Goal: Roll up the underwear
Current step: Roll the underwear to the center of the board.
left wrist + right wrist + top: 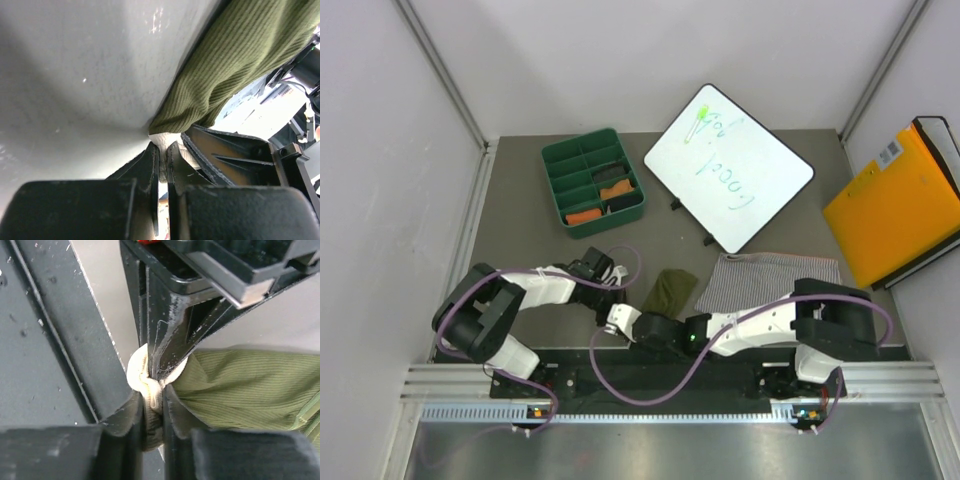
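The olive green underwear (670, 290) with a cream waistband lies on the table just ahead of the arm bases. My left gripper (622, 289) is shut on the cream waistband (165, 140), and the olive cloth (235, 65) stretches away up and to the right of it. Coming in from the opposite side, my right gripper (628, 313) is shut on the same bunched waistband (150, 390), with the olive cloth (250, 385) spreading to the right. The two grippers' tips meet almost nose to nose. A grey-white striped underwear (770, 280) lies flat to the right, partly under the right arm.
A green divided tray (552, 160) at the back left holds rolled dark and orange pieces. A tilted whiteboard (728, 165) stands at the back centre. An orange folder (895, 205) leans at the right wall. The metal rail (670, 385) runs along the near edge.
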`<state>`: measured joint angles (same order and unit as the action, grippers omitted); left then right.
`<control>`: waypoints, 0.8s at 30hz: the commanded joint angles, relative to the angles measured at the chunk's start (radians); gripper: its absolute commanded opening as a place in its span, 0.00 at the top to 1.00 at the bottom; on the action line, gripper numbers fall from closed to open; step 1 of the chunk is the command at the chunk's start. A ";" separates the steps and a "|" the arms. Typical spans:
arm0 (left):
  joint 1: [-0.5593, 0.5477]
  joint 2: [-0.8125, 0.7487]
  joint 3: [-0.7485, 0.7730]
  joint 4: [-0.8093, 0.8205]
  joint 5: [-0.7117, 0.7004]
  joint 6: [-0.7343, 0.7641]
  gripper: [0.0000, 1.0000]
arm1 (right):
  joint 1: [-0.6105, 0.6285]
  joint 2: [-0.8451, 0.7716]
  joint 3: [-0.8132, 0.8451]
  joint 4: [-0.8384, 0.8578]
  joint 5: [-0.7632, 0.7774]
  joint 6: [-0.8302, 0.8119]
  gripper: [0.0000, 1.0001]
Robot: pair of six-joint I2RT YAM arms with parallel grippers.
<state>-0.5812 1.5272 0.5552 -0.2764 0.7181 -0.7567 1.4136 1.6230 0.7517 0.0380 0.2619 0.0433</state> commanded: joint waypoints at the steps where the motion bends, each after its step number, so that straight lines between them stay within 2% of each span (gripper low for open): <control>1: 0.014 -0.071 -0.008 0.040 -0.038 0.002 0.94 | -0.010 0.014 0.017 -0.004 0.007 0.001 0.98; 2: 0.017 -0.111 -0.009 0.043 -0.051 -0.001 0.90 | -0.013 0.006 0.014 -0.003 -0.004 0.004 1.00; 3: 0.024 -0.134 -0.014 0.040 -0.065 -0.006 0.76 | -0.024 -0.014 0.011 0.002 -0.047 0.010 1.00; 5: 0.035 -0.209 -0.021 0.034 -0.112 -0.012 0.59 | -0.048 -0.044 -0.009 0.026 -0.108 0.035 1.00; 6: 0.047 -0.235 -0.034 0.034 -0.127 -0.015 0.52 | -0.083 -0.081 -0.020 0.036 -0.171 0.047 1.00; 7: 0.052 -0.260 -0.041 0.036 -0.158 -0.023 0.50 | -0.103 -0.095 -0.040 0.045 -0.206 0.068 1.00; 12: 0.073 -0.378 -0.097 0.098 -0.223 -0.021 0.47 | -0.235 -0.146 -0.095 0.123 -0.476 0.127 1.00; 17: 0.072 -0.470 -0.110 0.181 -0.310 0.068 0.48 | -0.379 -0.134 -0.120 0.184 -0.694 0.227 1.00; 24: 0.044 -0.515 -0.193 0.433 -0.284 0.089 0.48 | -0.539 -0.077 -0.121 0.230 -0.875 0.357 1.00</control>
<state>-0.5179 1.0256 0.4126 -0.0566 0.4320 -0.7017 0.9394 1.5177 0.6289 0.1852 -0.4465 0.3054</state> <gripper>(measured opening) 0.519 0.064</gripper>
